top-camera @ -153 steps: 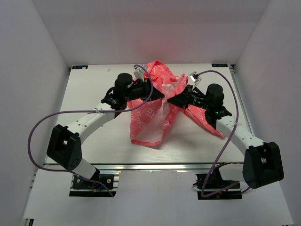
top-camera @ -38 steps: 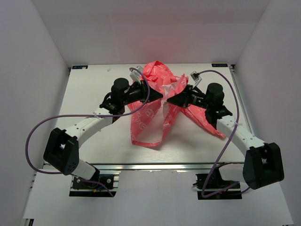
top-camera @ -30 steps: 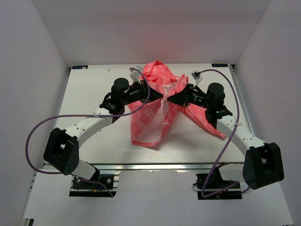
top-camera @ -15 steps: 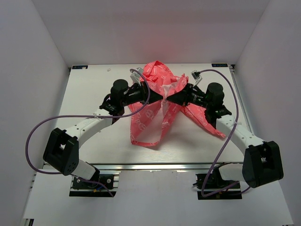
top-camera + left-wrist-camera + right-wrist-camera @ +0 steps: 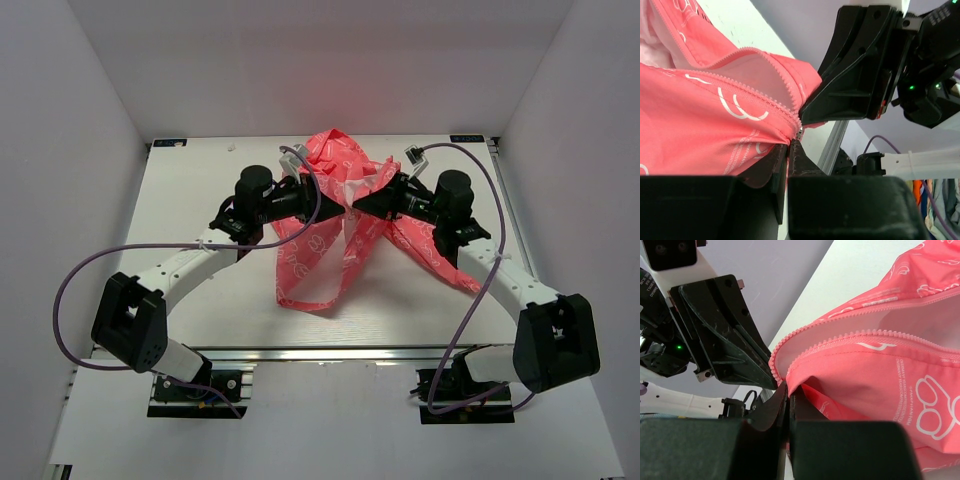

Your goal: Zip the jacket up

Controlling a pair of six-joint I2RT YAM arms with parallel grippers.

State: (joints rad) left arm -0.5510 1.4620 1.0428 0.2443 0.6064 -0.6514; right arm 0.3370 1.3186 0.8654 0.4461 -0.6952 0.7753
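White desk, white walls. Top view: jacket sat bunched mid-desk, lifted between my arms. Left wrist: my left jaws gripped its zipper end. Right wrist: my right jaws pinched the opposite toothed edge. Step, I judged: mating the ends; next move needed fine alignment.

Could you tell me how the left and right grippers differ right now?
The left gripper reaches in from the left and pinches the jacket beside what looks like the zipper slider; the right gripper comes from the right and pinches fabric below the teeth. Both are shut on the jacket, tips nearly touching.
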